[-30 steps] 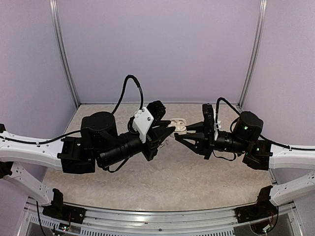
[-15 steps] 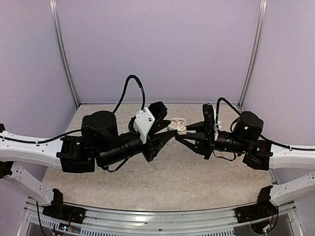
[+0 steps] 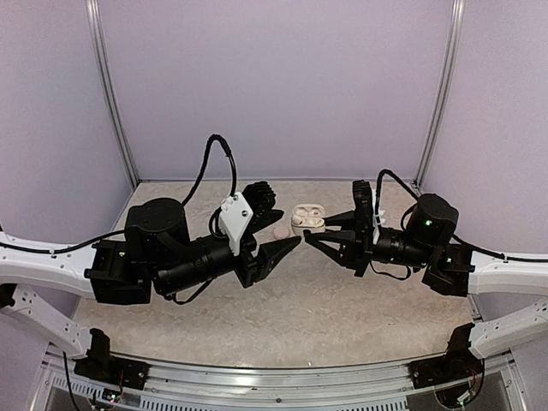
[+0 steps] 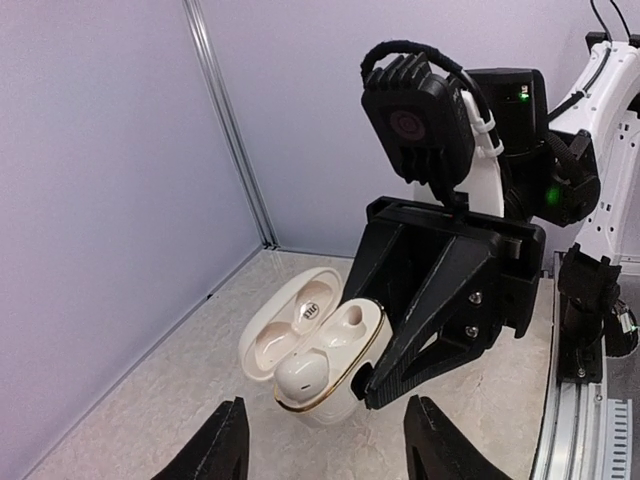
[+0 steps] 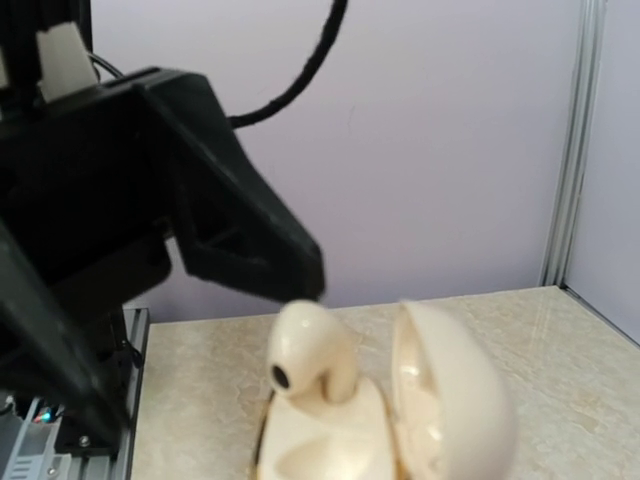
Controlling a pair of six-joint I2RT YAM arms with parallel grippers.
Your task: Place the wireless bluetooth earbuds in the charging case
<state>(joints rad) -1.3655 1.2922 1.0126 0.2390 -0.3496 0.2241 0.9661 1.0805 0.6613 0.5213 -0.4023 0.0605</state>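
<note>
Nearest, the left end effector is spread and empty, and the open charging case is held straight ahead above the desk, one earbud in its nearer well; behind, the right end effector clamps its side

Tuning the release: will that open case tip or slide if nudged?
Probably not while it is clamped, though the case has a small rounded bottom and its lid hangs open to one side. Its glossy shell looks slippery. The earbud sticks up from its well, so a jolt might dislodge it.
</note>
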